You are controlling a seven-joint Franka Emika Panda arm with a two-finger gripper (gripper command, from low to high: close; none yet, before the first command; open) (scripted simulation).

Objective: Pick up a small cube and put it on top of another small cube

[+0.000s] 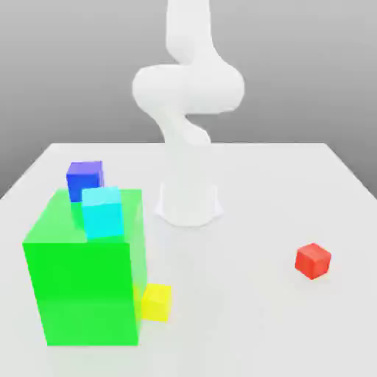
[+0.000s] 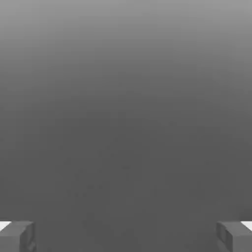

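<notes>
The small red cube (image 1: pixel 313 261) was seen resting on the white counter (image 1: pixel 243 324) toward the exterior view's right, alone and well apart from the other blocks. The small yellow cube (image 1: pixel 156 302), judged to be the one to be stacked on, was set on the counter touching the lower corner of the large green block (image 1: pixel 81 283) at the exterior view's left; a cyan cube (image 1: pixel 102 212) lay on top of that block, with a blue cube (image 1: pixel 85 179) behind it. The red cube, having equal sides, offered no long axis to be matched.

In the exterior view the white arm (image 1: pixel 188 88) was raised above its base in the middle of the counter, so the red cube was judged to lie below it and off toward the exterior view's right. In the hand view the jaws (image 2: pixel 126 235) were spread to their widest, one fingertip (image 2: pixel 17 235) at each edge, with nothing held or touched between them.
</notes>
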